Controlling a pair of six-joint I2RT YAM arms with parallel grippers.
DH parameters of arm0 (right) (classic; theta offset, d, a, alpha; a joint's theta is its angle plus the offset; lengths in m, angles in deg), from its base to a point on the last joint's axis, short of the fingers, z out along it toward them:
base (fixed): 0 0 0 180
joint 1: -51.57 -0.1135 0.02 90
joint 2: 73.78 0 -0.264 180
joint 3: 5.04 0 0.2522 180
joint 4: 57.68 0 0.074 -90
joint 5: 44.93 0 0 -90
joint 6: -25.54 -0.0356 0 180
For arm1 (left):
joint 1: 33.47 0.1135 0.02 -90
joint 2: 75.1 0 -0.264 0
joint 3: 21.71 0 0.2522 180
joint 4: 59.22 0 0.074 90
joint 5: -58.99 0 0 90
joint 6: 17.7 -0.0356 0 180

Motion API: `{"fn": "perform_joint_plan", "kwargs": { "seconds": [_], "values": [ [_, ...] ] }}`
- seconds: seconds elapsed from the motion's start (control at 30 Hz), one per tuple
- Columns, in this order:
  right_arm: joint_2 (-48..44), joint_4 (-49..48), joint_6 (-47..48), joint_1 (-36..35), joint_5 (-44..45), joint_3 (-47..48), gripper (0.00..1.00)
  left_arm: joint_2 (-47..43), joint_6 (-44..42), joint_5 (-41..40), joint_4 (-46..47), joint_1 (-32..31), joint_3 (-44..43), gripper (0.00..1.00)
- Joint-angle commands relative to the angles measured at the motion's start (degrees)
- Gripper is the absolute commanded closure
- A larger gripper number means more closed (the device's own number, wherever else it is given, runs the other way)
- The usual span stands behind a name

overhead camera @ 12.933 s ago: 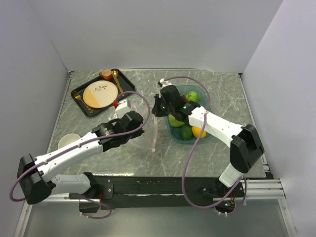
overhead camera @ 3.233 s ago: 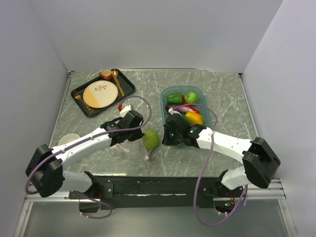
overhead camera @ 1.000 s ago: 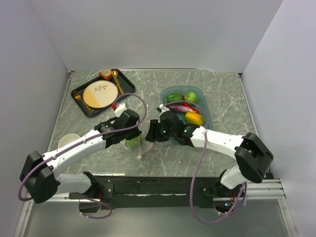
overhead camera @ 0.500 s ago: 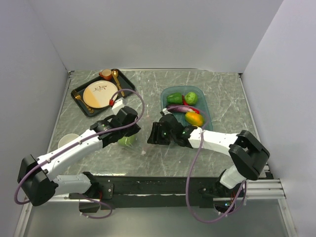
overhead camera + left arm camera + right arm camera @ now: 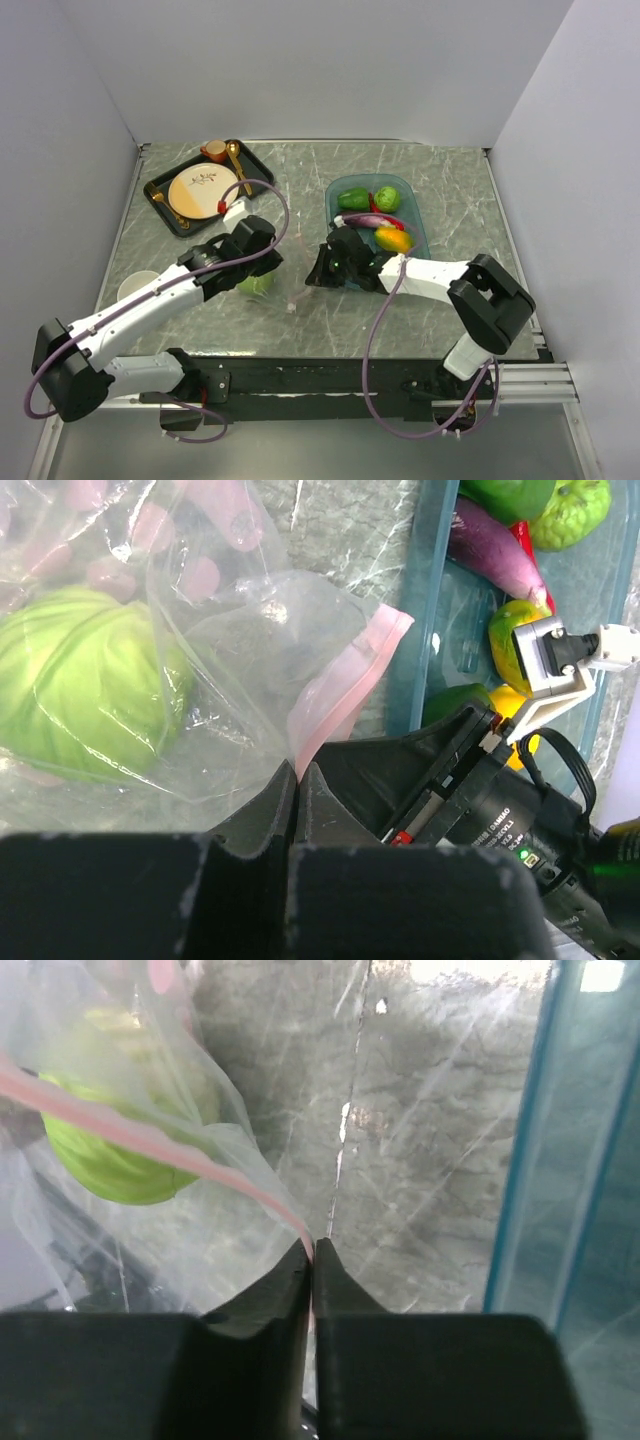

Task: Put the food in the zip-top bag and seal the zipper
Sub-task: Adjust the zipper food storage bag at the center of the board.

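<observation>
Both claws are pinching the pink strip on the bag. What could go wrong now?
The left gripper and right gripper both pinch the thin zipper; pulling apart might make it slip out or stretch the bag. Sealing now would likely leave only one green fruit inside, with the eggplant and the rest in the tub.

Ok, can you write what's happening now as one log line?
left tool: shut on pale pink zipper strip | right tool: shut on same strip | clear crinkly plastic bag: holds round green toy fruit
</observation>
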Motion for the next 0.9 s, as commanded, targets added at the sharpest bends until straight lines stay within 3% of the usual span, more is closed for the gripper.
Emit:
{"fn": "perform_joint_plan", "kwargs": {
  "seconds": [0.0,0.1,0.23,0.3,0.4,0.53,0.63,0.73,0.87],
  "values": [
    [-3.18,-0.49,3.01,0.63,0.22,3.00,1.00,-2.40,0.46,-1.57,-0.51,-0.20,-1.33,0.99],
    [-10.47,8.11,8.46,0.36,3.21,10.29,1.00,-3.46,-0.95,-3.41,-4.81,0.23,-5.80,0.99],
    [-18.56,17.94,15.14,0.10,3.21,21.80,1.00,-5.13,-2.18,-8.42,-15.69,0.76,-19.83,0.99],
    [-18.75,20.25,17.96,0.45,2.17,27.86,1.00,-6.18,-3.41,-10.62,-17.82,0.94,-24.17,0.99],
    [-13.75,31.84,21.04,0.19,0.59,39.30,1.00,-6.27,-5.52,-10.18,-20.11,1.82,-30.41,0.99],
    [-11.56,29.22,18.85,0.36,-1.42,37.29,0.99,-5.13,-5.09,-11.41,-24.50,1.91,-34.37,0.99],
    [-8.55,35.89,19.20,-0.60,1.87,43.61,1.00,-5.39,-4.90,-13.00,-26.79,2.78,-32.82,0.99],
    [-13.81,24.53,16.74,-0.70,-1.07,34.94,0.96,-4.69,-7.10,-8.61,-27.59,5.85,-33.06,0.99],
    [-7.95,32.73,18.93,-0.52,-3.46,42.02,0.95,-5.74,-8.42,-7.54,-25.57,5.86,-33.42,0.99]
  ]
}}
